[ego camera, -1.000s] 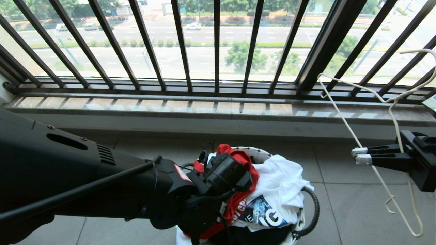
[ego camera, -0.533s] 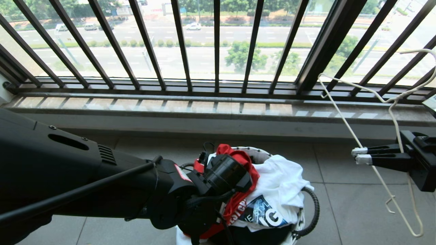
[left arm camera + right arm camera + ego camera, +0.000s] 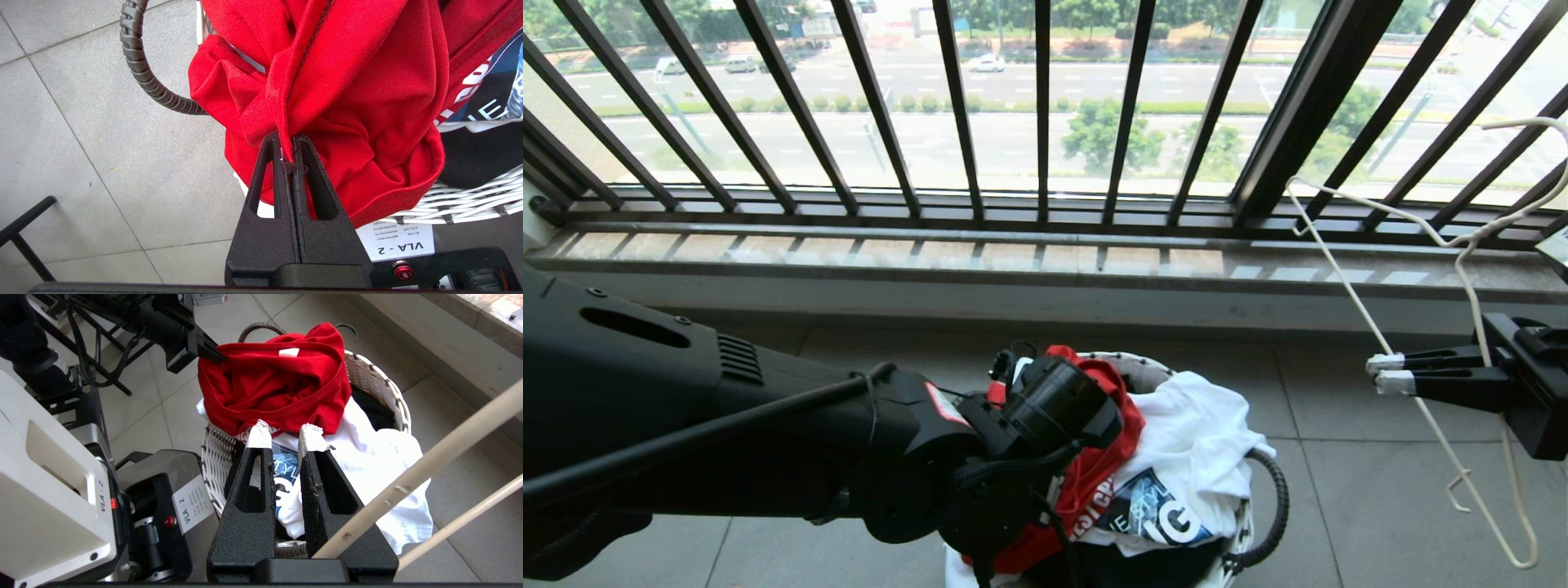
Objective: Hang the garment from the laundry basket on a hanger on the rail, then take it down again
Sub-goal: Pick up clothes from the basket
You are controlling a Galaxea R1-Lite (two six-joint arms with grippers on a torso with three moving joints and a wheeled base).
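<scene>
Now that the left claw (image 3: 291,157) has snapped shut on a fold of the shirt (image 3: 359,94) atop the basket (image 3: 380,390), lower centre of frame, lift-out is next; right claw (image 3: 1384,373) grips the hanger (image 3: 1347,273) mid-right.

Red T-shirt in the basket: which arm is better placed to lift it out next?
Left. The left gripper is shut on a fold of the red T-shirt over the basket. The right gripper is off to the side, holding the white hanger.
</scene>
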